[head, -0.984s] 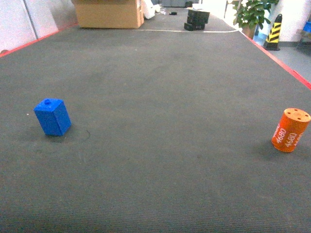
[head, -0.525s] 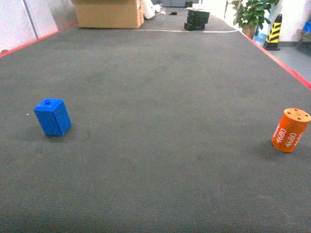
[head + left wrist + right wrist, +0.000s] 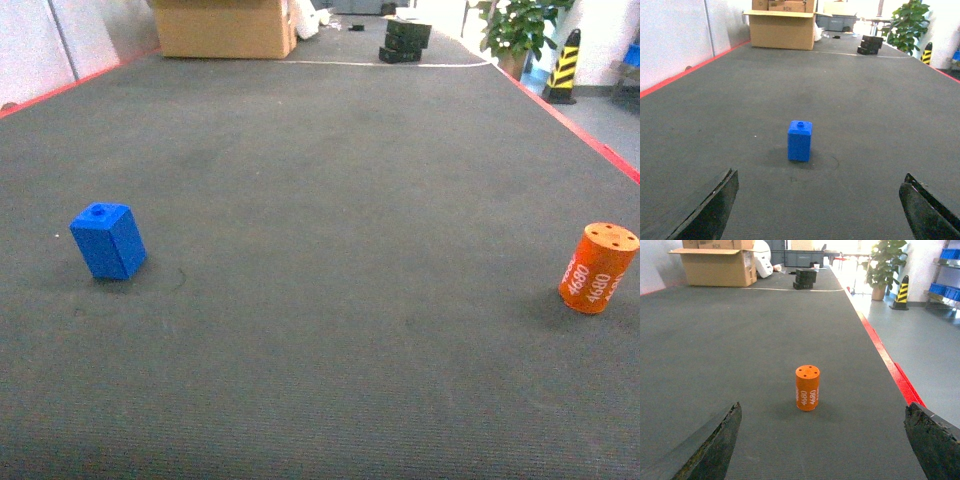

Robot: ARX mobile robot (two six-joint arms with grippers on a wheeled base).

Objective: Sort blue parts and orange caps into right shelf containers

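Both claws are spread wide and empty: left claw (image 3: 820,210) is lined up on the block (image 3: 800,141) at frame centre, right claw (image 3: 822,447) on the cap (image 3: 807,388). Nothing is sorted yet; crates (image 3: 949,291) are glimpsed upper right.

Warehouse/lab floor: cardboard box (image 3: 222,28), hazard bollard (image 3: 564,66), grey mat (image 3: 330,200).

dark grey carpet (image 3: 330,250) w/ red edge strip (image 3: 580,128), open cardboard box (image 3: 222,27) at far end, black blocks (image 3: 405,41) nr it, potted plant (image 3: 517,28), yellow-black striped cone (image 3: 564,66) far right
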